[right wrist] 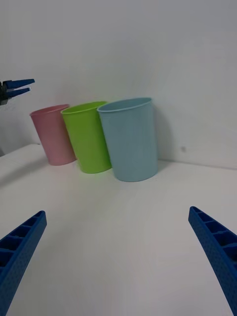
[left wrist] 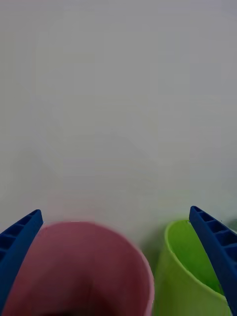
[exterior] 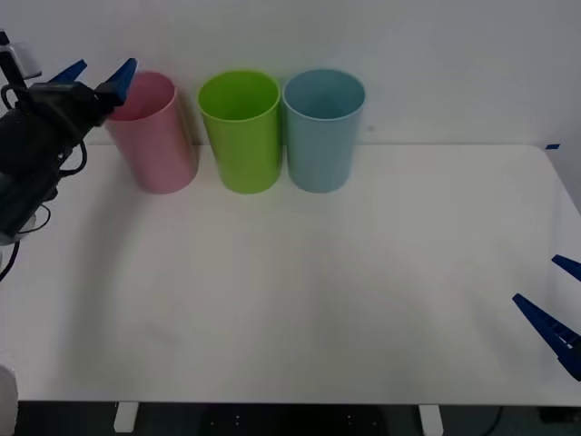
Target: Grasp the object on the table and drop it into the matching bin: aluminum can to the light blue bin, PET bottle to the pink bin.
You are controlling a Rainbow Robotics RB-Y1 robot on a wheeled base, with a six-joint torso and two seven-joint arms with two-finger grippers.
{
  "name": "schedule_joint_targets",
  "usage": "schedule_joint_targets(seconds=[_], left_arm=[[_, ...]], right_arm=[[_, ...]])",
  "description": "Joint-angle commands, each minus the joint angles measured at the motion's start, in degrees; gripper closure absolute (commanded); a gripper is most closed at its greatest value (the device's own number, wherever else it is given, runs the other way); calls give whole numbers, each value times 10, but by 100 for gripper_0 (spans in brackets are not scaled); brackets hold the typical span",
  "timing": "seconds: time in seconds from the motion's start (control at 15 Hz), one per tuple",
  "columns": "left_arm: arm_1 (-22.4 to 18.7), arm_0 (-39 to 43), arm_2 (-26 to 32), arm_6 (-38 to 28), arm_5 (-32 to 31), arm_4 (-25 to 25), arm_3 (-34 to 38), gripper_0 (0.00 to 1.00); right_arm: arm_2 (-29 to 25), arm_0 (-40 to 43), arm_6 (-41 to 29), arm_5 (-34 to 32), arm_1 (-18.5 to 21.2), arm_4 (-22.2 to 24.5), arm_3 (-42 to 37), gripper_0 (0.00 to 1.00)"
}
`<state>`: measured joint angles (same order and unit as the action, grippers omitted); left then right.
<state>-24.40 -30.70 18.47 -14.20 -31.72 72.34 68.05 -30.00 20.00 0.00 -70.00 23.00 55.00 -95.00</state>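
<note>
Left hand [exterior: 95,73] open above pink bin [exterior: 156,136] — contents perhaps hidden.

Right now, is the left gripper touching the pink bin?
Cannot tell. In the front view the open left gripper overlaps the pink bin at its rim; the left wrist view looks into its mouth, but neither shows a gap or contact plainly.

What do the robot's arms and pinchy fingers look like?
The left gripper has two bright blue, pointy, ribbed plastic fingers on a chunky black arm with black cables looping beside it and a small white part near its top. The right gripper has the same blue, wedge-shaped fingers with a ladder-like rib pattern along their sides.
</note>
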Motion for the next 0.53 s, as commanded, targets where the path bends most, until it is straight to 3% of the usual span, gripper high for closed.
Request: schedule_joint_targets(seconds=[0.07, 0.4, 0.53], left_arm=[[-4, 64, 4, 9, -9, -39, 60, 0], [-23, 180, 8, 37, -35, -109, 150, 0], [-32, 213, 25, 87, -75, -134, 153, 0]], right_arm=[[0, 0, 0, 0, 0, 0, 0, 0], [0, 0, 0, 0, 0, 0, 0, 0], [0, 0, 0, 0, 0, 0, 0, 0]])
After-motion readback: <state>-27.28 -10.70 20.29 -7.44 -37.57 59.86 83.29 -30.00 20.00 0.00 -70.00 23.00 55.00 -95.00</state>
